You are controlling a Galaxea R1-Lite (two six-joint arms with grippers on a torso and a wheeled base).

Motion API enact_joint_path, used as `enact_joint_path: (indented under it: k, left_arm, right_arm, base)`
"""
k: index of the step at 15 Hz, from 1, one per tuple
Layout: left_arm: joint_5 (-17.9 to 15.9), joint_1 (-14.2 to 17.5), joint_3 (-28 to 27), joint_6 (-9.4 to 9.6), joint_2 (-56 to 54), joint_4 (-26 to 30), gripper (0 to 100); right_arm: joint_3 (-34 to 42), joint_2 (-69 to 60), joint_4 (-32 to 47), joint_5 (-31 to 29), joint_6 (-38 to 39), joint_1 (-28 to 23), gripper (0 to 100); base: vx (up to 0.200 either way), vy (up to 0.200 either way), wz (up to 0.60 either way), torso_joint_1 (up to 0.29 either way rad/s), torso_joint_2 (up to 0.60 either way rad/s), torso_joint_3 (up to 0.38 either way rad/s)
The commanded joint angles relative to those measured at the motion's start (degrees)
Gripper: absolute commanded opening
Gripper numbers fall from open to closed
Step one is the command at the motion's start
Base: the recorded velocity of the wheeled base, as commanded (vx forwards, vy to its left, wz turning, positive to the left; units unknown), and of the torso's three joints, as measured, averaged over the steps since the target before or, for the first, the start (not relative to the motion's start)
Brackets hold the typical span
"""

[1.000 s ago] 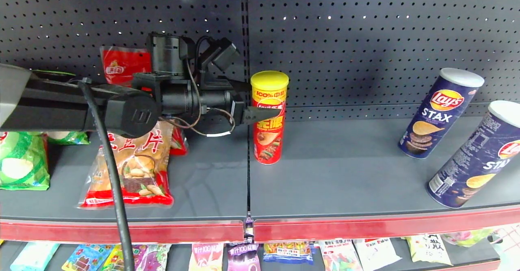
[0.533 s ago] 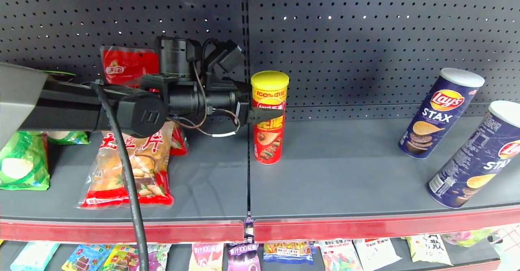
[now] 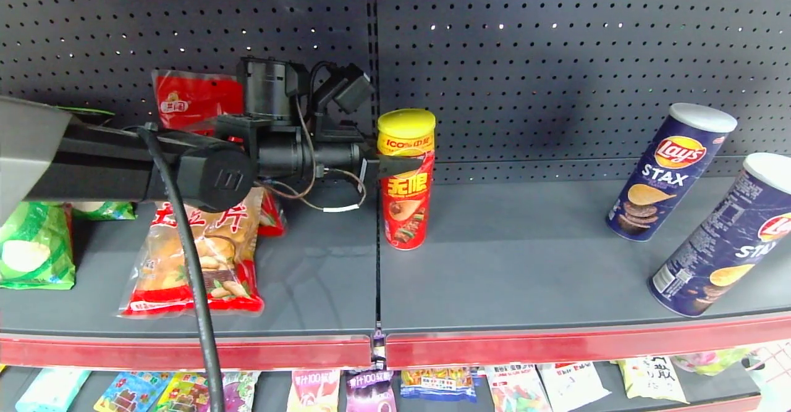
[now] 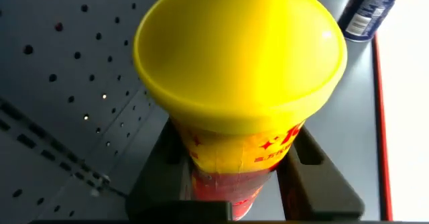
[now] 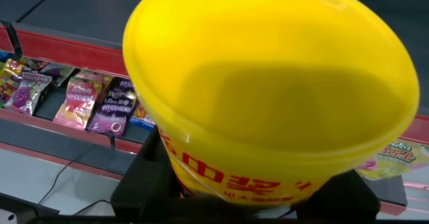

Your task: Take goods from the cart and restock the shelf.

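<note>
We see the left end effector (image 3: 401, 166) reaching in from the left over the grey metal shelf (image 3: 525, 264), its black fingers closed on either side of the red cylindrical snack can with a yellow plastic lid (image 3: 406, 202). The grip sits on the can's upper part, just below the lid. The can's base is down at the shelf board, just right of the seam between the two panels, and it leans slightly, top toward the arm. Left of it, beneath the arm, lies a clear bag of peanuts with red trim (image 3: 204, 257). Well apart to the right stand two dark blue chip tubes with white lids (image 3: 670, 171), both tilted. In the right wrist view the right end effector (image 5: 255, 190) has its black fingers pressed against both sides of a second yellow-lidded can (image 5: 268, 83), held above a lower shelf row of colourful candy packets (image 5: 87, 96).
</note>
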Motion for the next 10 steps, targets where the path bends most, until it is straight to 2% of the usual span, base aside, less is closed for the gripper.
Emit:
enact_joint_path:
  k: [1,4,5,6,10]
  left_arm:
    - [-0.1,0.0,2.7,0.01,-3.2,0.1,0]
    - [-0.8,-0.2,11.7,-0.07,-10.6,0.0,0]
    - [-0.8,-0.2,12.1,-0.07,-11.0,0.0,0]
    - [-0.8,-0.9,15.9,-0.25,-14.1,-0.2,0]
    - [0.2,-4.9,18.4,-0.51,-15.8,-0.2,0]
  right_arm:
    - [-0.1,-0.3,0.0,0.0,0.0,0.0,0]
    - [-0.1,-0.3,0.0,0.1,0.0,0.0,0]
    - [-0.1,-0.2,0.0,0.1,0.0,0.0,0]
    - [-0.1,-0.2,0.0,0.1,0.0,0.0,0]
    - [0.0,-0.3,0.0,0.2,0.0,0.1,0]
  base:
    - [0.0,0.0,0.0,0.0,0.0,0.0]
    - [0.0,0.0,0.0,0.0,0.0,0.0]
    - [0.0,0.0,0.0,0.0,0.0,0.0]
    - [0.0,0.0,0.0,0.0,0.0,0.0]
    - [0.0,0.0,0.0,0.0,0.0,0.0]
